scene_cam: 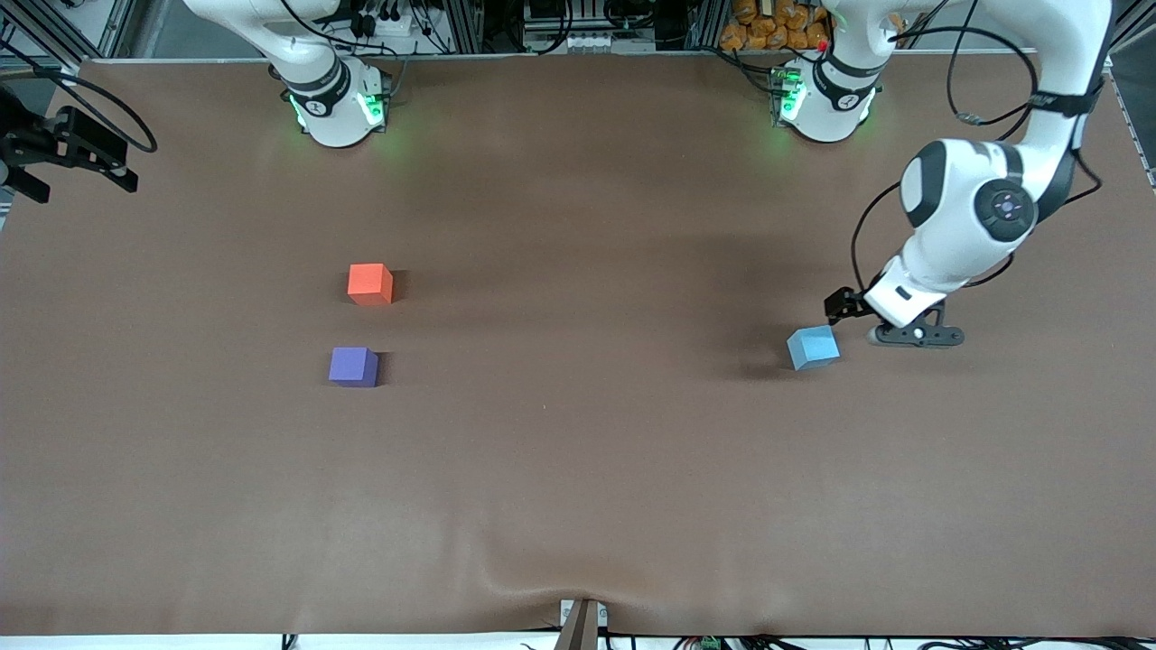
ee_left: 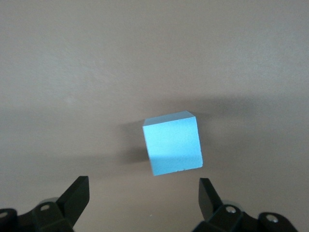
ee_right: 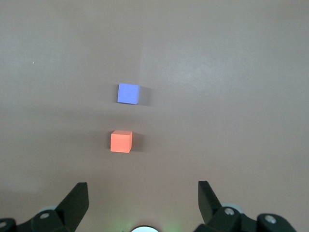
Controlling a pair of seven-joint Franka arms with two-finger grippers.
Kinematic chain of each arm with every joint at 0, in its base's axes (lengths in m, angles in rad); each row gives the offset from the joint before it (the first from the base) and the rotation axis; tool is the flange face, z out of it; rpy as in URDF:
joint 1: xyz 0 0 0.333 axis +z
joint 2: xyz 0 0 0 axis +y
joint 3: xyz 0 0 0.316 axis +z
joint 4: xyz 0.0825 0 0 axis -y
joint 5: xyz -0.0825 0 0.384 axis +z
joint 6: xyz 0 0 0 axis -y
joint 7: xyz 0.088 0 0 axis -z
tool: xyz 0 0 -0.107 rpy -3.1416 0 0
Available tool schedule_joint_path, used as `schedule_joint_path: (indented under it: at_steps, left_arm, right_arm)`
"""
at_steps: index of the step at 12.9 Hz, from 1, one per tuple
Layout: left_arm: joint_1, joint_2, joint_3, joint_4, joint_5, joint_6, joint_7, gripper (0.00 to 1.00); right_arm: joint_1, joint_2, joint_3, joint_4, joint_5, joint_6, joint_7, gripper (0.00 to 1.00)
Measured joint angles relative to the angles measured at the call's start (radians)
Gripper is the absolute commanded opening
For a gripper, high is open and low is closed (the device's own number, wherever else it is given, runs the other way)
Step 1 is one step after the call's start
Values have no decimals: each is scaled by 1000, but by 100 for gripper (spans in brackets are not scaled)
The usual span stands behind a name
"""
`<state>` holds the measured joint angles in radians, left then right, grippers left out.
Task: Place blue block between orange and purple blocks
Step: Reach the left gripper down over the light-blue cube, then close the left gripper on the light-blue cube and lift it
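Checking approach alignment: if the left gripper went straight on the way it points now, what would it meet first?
Most likely the blue block: in the left wrist view it sits centred ahead of the open left gripper, nothing between them. Depth is unclear, so it might reach the table first.

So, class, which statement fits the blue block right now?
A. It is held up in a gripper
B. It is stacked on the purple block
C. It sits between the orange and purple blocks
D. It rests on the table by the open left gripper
D: the blue block rests on the table, free of the open left gripper.
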<state>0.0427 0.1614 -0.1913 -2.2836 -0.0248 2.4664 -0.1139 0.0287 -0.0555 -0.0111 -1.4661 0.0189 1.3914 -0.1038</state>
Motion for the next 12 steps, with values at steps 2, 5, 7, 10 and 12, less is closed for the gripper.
schedule_joint_path:
  at_steps: [2, 5, 7, 10, 12]
  left_arm:
    - [-1, 50, -25, -2, 0, 49, -60, 100]
    - [-3, 111, -34, -5, 0, 107, -82, 100]
    - [-3, 131, -34, -5, 0, 118, -82, 100]
    - [-3, 145, -34, -5, 0, 124, -83, 100]
    - [-3, 156, -34, -5, 0, 128, -83, 95]
  right_arm:
    - [0, 0, -1, 0, 0, 0, 0, 100]
    - [1, 0, -3, 0, 0, 0, 0, 100]
    - [9, 0, -11, 0, 0, 0, 0, 100]
    - [17, 0, -20, 0, 0, 0, 0, 100]
    - [18, 0, -21, 0, 0, 0, 0, 100]
